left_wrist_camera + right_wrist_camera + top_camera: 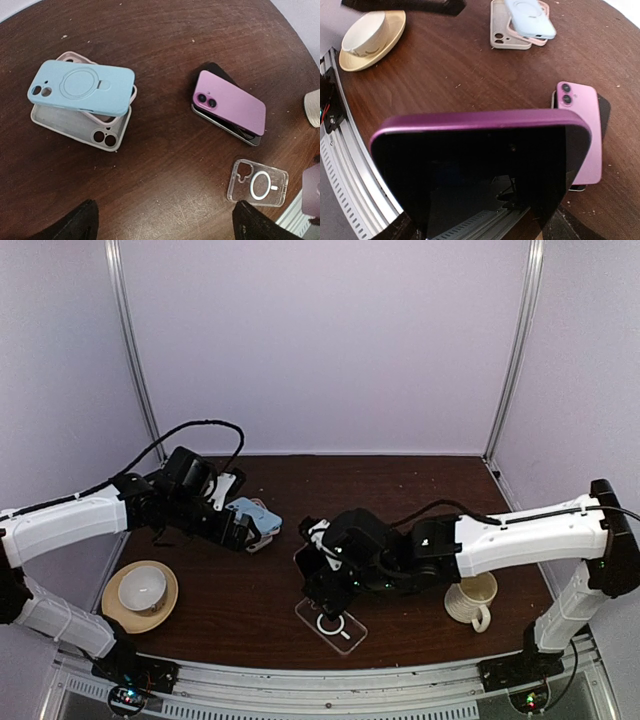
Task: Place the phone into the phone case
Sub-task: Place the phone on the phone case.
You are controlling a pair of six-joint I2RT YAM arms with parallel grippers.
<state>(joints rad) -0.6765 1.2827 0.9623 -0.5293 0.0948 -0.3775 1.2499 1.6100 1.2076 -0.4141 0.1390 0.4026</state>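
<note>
Purple phone [480, 165] held between the right fingers [572, 227], screen toward camera.

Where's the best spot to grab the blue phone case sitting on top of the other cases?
Pinch the blue case across its two long edges near the middle, coming straight down from above. It lies back up and skewed on the two cases beneath, so its edges probably stand clear of the table, leaving room for fingers.
</note>
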